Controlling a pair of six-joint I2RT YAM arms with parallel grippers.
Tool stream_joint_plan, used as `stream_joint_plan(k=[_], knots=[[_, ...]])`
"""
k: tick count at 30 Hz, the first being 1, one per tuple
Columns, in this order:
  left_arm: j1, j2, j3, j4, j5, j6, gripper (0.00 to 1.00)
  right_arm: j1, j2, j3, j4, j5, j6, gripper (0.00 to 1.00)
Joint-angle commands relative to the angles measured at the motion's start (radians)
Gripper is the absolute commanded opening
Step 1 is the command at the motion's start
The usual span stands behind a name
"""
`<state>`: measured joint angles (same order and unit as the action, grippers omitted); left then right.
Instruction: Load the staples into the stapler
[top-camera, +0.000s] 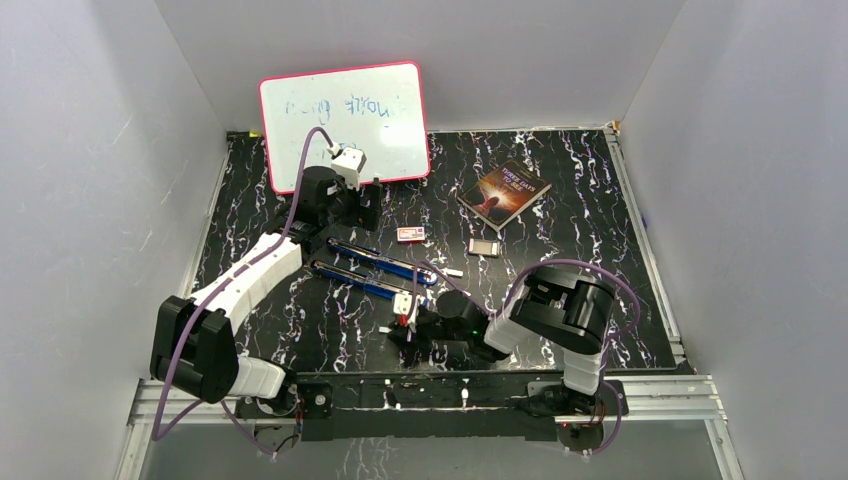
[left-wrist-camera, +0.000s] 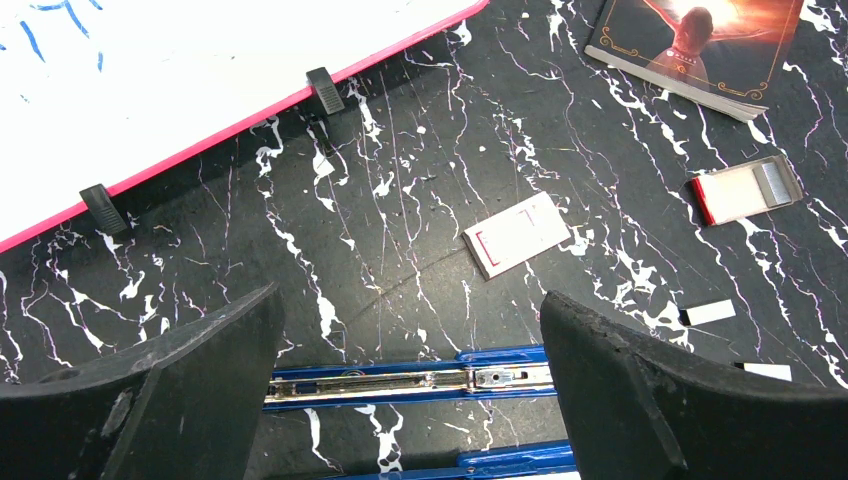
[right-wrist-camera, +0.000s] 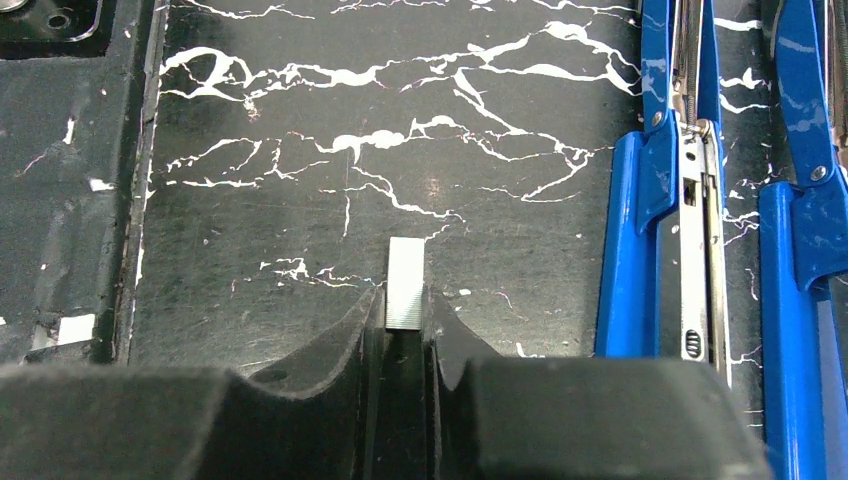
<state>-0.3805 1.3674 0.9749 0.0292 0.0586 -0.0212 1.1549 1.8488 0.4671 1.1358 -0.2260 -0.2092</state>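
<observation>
Reaching over a black, white-veined counter (top-camera: 585, 235), two robot arms flank a blue stapler (top-camera: 372, 272) that lies folded open near the middle, as seen from overhead. The left end effector (top-camera: 366, 212) hovers at the stapler's far side, just in front of a pink-framed whiteboard (top-camera: 345, 125). The right end effector (top-camera: 400, 330) sits low beside the right end of the stapler's near arm. A book (top-camera: 505, 192) lies far and right of centre. From this height neither grip can be read.

Left wrist camera: the fingers (left-wrist-camera: 180, 390) stand spread wide with nothing between them, above the stapler's open blue-and-metal rail. This view sharpens what the overhead one blurs. A small white box (left-wrist-camera: 515, 235) with a pink-red label lies beyond the rail. To the right are an open tray (left-wrist-camera: 745, 190) with a red end and a silvery row inside, and two pale loose strips (left-wrist-camera: 710, 312) on the counter.

Right wrist camera: the fingertips (right-wrist-camera: 360, 320) are pressed in on a short silvery-grey strip of staples (right-wrist-camera: 405, 285). They pinch its near end while the rest juts forward. Whether the strip touches the counter cannot be told. The stapler's two blue arms run along the right side of this view, apart from the strip, with the metal channel of the nearer arm exposed.
</observation>
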Motion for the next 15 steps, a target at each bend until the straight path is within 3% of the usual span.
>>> stream_joint_plan(k=[1,13,15], knots=[[0.009,-0.031,-0.002,0.0,-0.015,0.011,0.98,0.003,0.034,0.008,-0.111,0.039,-0.032,0.23],[0.008,-0.03,-0.002,0.0,-0.017,0.013,0.98,0.003,0.035,0.025,-0.133,0.047,-0.042,0.0],[0.008,-0.03,-0.002,0.0,-0.017,0.013,0.98,0.003,0.03,0.024,-0.13,0.046,-0.044,0.0]])
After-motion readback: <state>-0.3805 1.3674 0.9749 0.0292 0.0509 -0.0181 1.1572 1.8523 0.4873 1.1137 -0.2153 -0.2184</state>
